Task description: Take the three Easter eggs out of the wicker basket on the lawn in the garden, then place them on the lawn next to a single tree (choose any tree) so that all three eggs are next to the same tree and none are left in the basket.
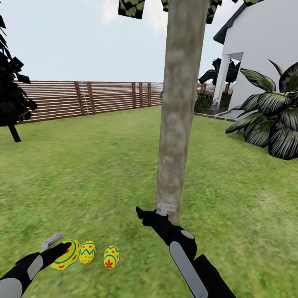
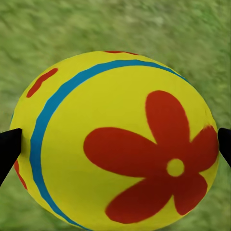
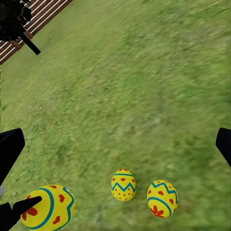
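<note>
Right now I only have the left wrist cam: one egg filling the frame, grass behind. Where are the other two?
Observer: Both lie on the lawn, in a row beside the held-side egg: the middle egg, then the right egg.
Operator: Tree near them?
Observer: Yes. The tree trunk stands ahead and to the right of the row.
Operator: Right gripper?
Observer: The right gripper is open and empty, near the trunk's base.
</note>
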Controlling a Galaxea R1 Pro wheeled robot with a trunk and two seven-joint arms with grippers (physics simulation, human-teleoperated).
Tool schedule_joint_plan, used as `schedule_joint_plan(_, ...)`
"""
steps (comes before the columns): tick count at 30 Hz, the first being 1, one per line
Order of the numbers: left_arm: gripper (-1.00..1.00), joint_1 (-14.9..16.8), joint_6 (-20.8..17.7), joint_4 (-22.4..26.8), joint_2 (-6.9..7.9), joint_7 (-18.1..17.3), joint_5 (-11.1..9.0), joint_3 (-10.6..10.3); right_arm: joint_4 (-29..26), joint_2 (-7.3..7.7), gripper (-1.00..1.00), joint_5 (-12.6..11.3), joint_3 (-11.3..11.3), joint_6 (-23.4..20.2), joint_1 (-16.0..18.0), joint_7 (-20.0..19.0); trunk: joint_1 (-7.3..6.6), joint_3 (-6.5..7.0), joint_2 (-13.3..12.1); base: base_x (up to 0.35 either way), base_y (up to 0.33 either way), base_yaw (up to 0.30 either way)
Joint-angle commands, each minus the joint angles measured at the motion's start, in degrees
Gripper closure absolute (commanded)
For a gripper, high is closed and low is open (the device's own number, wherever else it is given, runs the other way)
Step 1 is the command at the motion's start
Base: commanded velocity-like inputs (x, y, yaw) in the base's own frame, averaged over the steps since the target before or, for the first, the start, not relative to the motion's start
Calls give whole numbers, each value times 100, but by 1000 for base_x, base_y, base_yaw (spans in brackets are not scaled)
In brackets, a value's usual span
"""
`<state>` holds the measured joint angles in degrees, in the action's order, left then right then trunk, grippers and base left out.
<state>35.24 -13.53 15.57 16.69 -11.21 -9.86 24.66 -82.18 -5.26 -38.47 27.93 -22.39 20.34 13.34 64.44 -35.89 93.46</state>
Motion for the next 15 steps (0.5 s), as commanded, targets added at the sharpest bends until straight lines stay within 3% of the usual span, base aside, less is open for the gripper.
schedule_joint_plan(1, 100, 6, -45, 7, -4, -15, -50, 25, -9, -3, -100, -59, 9, -11, 5, 55, 22, -24, 45, 0, 0, 0)
schedule_joint_plan(15, 100, 3, -36, 7, -27, -18, -43, 21, -12, 10, -100, -62, 10, -11, 5, 55, 330, -276, 606, 0, 0, 0)
